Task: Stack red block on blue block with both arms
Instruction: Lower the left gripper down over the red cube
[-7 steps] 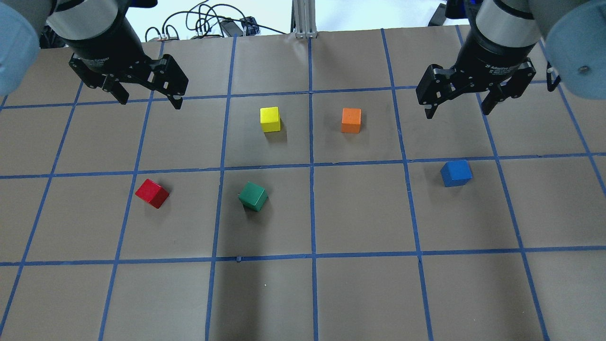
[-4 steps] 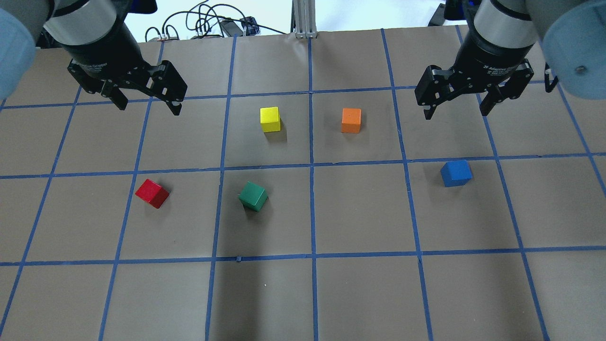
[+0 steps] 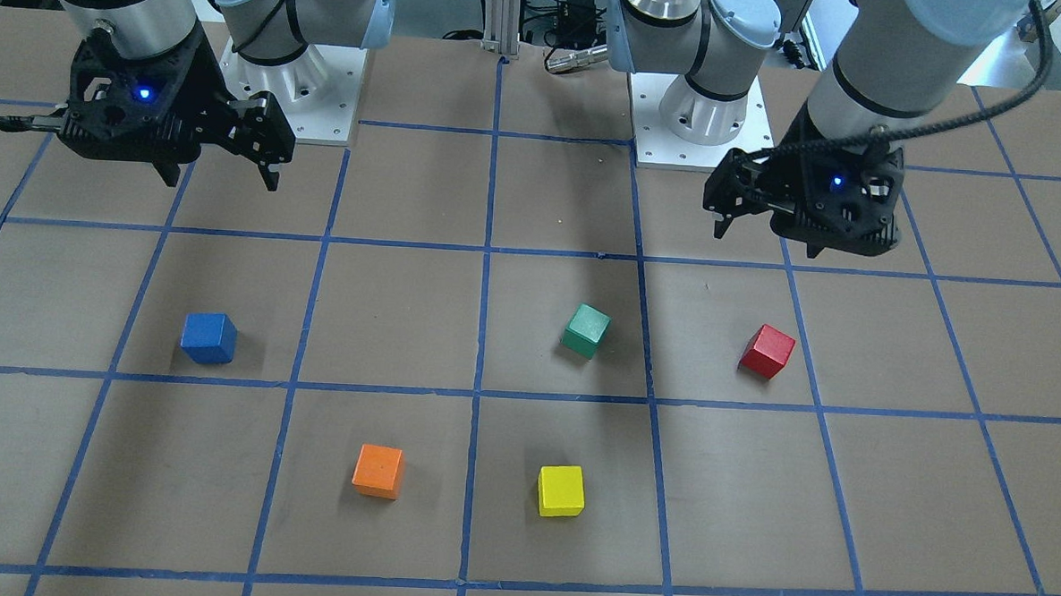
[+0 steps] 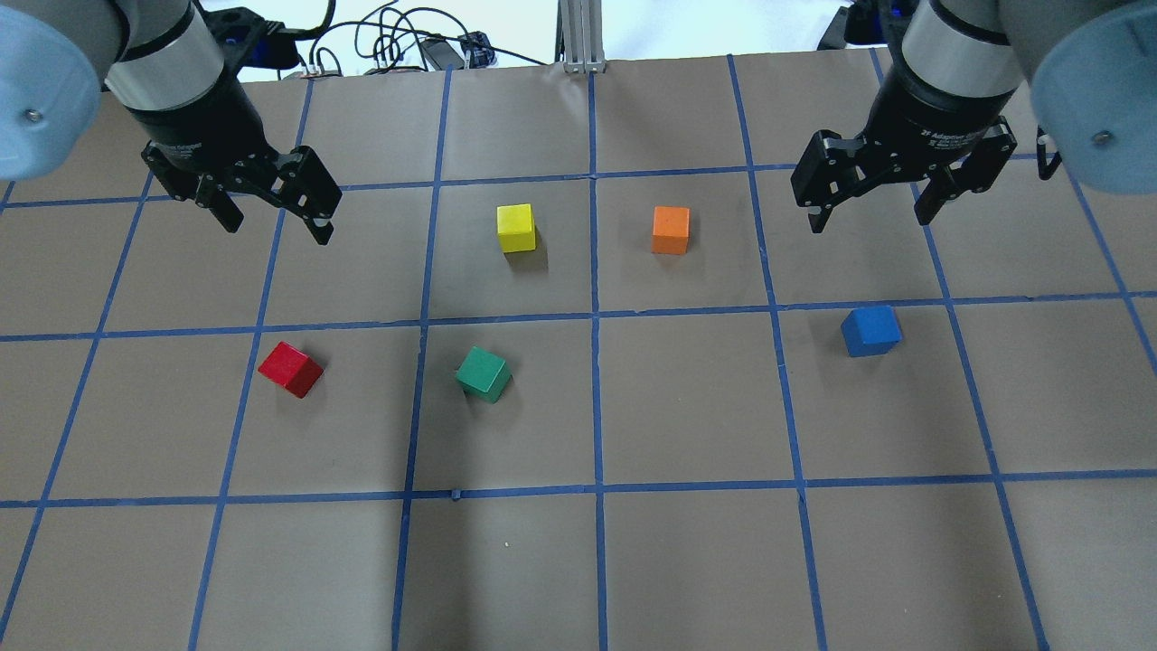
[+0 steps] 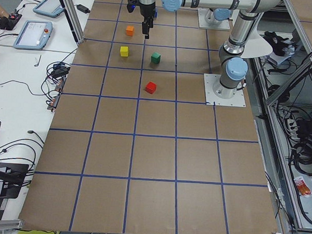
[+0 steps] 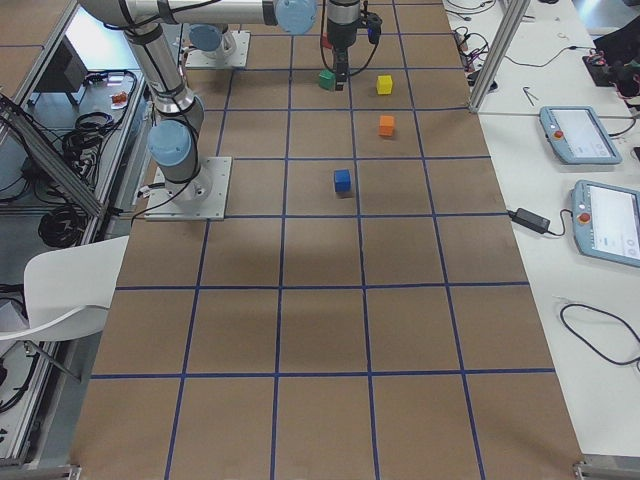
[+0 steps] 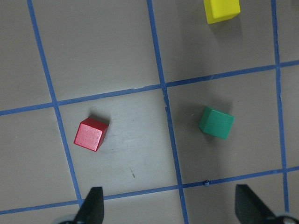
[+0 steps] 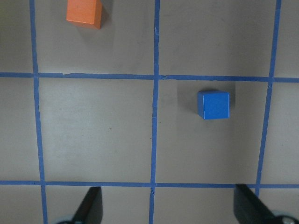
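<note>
The red block [image 4: 290, 369] sat turned, untouched. The left gripper [image 4: 277, 228] and right gripper [image 4: 870, 221] hung spread wide, empty. The left needed to twist to meet its flat sides.

Brown table [image 4: 687, 561] (blue tape grid [image 4: 599, 488]); white side bench [image 6: 620, 290] with tablets [image 6: 577, 133].

Small red block [image 4: 290, 369], turned at a slant, laid flat left of middle in the overhead view, small blue block [image 4: 871, 330] laid flat right of middle, well apart, left gripper [image 4: 276, 228] and right gripper [image 4: 870, 221] spread wide near the top, nothing gripped
</note>
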`<state>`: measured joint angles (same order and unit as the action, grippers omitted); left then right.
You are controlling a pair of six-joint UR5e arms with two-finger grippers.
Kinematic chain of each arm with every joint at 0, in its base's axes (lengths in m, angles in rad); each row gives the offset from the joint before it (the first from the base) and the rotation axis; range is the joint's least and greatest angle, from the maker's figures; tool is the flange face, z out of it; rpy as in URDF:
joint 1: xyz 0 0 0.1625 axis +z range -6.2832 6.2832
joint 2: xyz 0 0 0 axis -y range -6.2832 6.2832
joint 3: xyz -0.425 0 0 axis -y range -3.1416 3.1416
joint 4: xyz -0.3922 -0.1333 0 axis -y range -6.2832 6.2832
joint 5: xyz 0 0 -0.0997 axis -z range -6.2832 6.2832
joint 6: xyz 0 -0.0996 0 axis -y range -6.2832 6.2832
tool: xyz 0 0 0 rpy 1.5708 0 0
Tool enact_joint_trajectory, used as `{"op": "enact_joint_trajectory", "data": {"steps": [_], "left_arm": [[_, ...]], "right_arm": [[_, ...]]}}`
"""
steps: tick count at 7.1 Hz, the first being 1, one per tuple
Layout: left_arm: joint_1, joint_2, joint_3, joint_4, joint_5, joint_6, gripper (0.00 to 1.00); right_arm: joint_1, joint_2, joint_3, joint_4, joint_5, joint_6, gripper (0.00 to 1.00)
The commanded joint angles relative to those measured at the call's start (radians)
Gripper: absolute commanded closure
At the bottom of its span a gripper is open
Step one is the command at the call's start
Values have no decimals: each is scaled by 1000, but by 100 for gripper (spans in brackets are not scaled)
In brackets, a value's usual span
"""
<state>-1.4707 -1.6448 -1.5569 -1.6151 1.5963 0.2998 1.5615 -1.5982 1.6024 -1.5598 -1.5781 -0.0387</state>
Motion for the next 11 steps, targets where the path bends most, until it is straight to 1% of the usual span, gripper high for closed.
{"op": "enact_joint_trajectory", "data": {"steps": [1,2,4,5,7,8,9,11], "left_arm": [[78,-20,-102,64,5,106,0],[93,-21,-185,143,10,157,0],[162,-32,-367,381,10,215,0],[191,-33,-420,430,11,275,0],[199,-62,-510,559,16,335,0],[201,-76,-535,614,16,366,0],[201,-98,-534,644,16,369,0],[205,-127,-537,704,16,444,0]], "right_arm": [[0,0,4,0,0,0,0],[0,0,5,-2,0,6,0],[0,1,4,-2,0,-1,0],[0,1,5,-2,0,-4,0],[0,1,5,-2,0,-4,0],[0,1,5,-3,-2,-7,0],[0,1,5,-3,0,-6,0],[0,1,5,-2,-3,-6,0]]}}
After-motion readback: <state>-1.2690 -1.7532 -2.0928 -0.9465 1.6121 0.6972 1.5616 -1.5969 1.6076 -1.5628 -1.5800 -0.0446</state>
